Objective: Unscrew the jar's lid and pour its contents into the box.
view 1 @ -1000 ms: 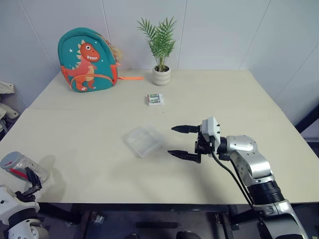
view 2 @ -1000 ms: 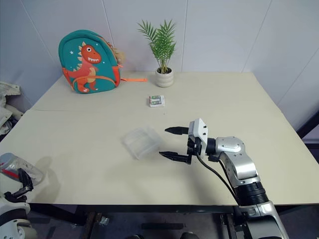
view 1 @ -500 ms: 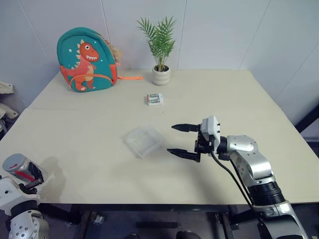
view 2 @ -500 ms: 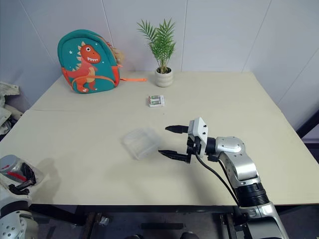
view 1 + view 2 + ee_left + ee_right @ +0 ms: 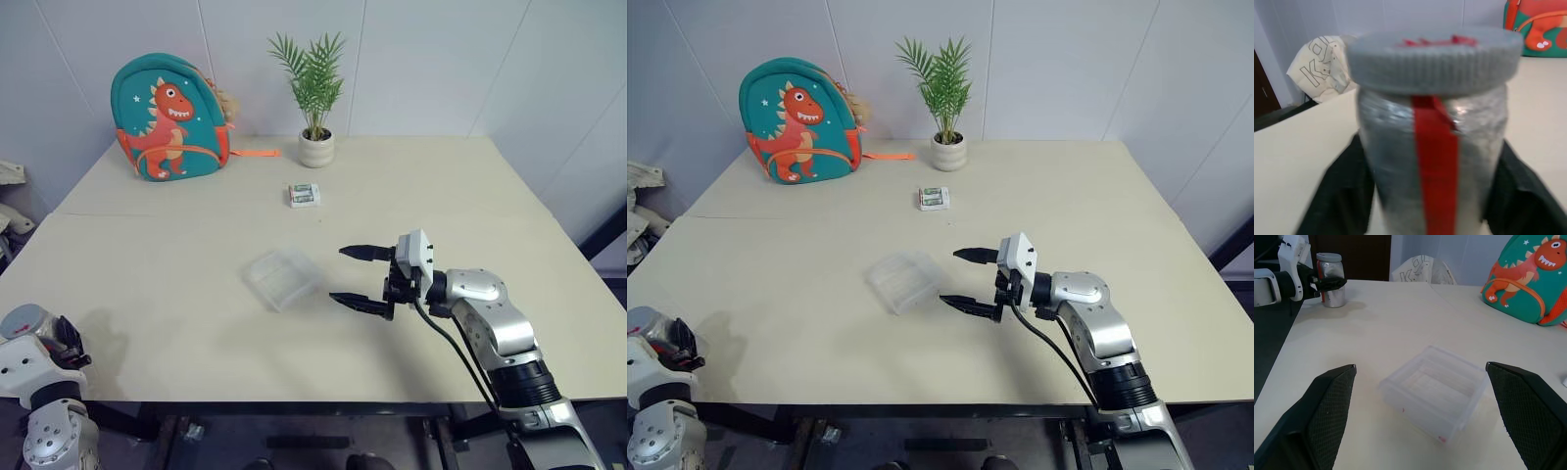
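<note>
Jar (image 5: pixel 1432 156) stands upright at the table's (image 5: pixel 196 215) near left corner, lid (image 5: pixel 1435 63) on, pinched between the left gripper's (image 5: pixel 1327 284) black fingers (image 5: pixel 1337 196); red tape runs down its side. Right gripper (image 5: pixel 358 277) hovers with fingers spread wide just beside the clear box (image 5: pixel 281 278); box sits mid-table.

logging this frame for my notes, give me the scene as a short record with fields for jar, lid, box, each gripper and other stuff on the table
jar: upright at the table's near left corner, red strip down its side
lid: on the jar
box: clear, mid-table, nothing seen inside
left gripper: shut on the jar
right gripper: open, holding nothing, beside the box
other items: dinosaur backpack, potted plant, small packet
</note>
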